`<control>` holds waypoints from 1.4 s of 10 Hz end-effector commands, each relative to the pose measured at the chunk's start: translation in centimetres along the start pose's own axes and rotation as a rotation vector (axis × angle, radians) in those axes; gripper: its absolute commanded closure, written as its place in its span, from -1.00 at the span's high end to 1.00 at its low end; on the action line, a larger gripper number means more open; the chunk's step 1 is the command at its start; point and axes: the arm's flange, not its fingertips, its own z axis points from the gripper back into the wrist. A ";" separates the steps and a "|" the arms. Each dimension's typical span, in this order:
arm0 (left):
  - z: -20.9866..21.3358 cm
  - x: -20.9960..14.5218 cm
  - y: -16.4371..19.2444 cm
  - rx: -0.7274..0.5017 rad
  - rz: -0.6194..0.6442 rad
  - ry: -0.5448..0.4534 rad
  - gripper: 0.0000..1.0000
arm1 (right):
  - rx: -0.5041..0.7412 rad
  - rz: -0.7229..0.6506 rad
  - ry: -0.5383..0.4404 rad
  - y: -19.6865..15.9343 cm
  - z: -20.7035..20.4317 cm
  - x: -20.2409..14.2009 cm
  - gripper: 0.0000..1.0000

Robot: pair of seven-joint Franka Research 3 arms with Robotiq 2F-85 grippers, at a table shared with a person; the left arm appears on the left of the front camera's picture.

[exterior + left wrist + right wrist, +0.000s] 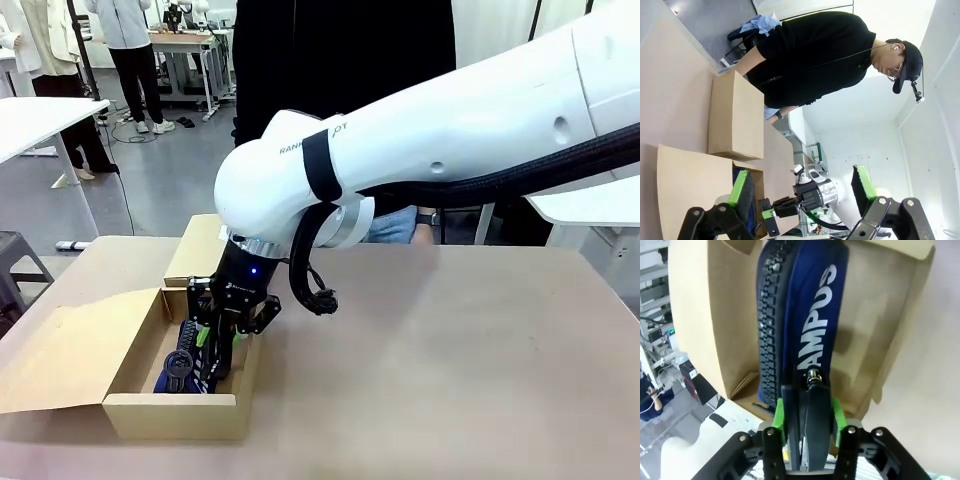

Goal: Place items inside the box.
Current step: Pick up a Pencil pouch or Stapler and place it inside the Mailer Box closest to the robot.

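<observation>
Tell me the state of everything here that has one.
Two tan corrugated cardboard boxes: near one open, flap folded out; far one closed.
Navy "CAMPUS" fabric pouch: lying inside the open box.
Right claw: shut on a black object.
Left claw: open, empty.

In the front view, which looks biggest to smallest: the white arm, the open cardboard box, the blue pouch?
Largest: white arm, nearest the camera.
Then: open cardboard box.
Smallest: navy pouch, partly hidden in the box, so its true size is unsure.
</observation>
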 end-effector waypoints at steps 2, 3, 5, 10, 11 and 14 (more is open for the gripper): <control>-0.1 0.1 -0.1 -0.028 -0.020 -0.014 1.00 | -0.050 -0.051 -0.114 0.6 0.8 -0.8 -0.17; -0.1 0.1 -0.1 -0.028 -0.020 -0.014 1.00 | -0.037 -0.075 -0.153 0.4 1.2 -0.8 0.74; -0.1 0.1 -0.1 -0.028 -0.020 -0.014 1.00 | -0.022 -0.084 -0.179 0.3 1.8 -0.8 1.00; -0.1 0.1 -0.1 -0.028 -0.020 -0.014 1.00 | 0.031 -0.111 -0.245 -1.6 5.0 -1.9 1.00; -0.1 0.1 -0.1 -0.028 -0.020 -0.014 1.00 | 0.038 -0.119 -0.264 -3.4 7.4 -3.4 1.00; -0.1 0.1 -0.1 -0.028 -0.020 -0.014 1.00 | -0.105 -0.161 -0.091 -12.6 16.9 -9.1 1.00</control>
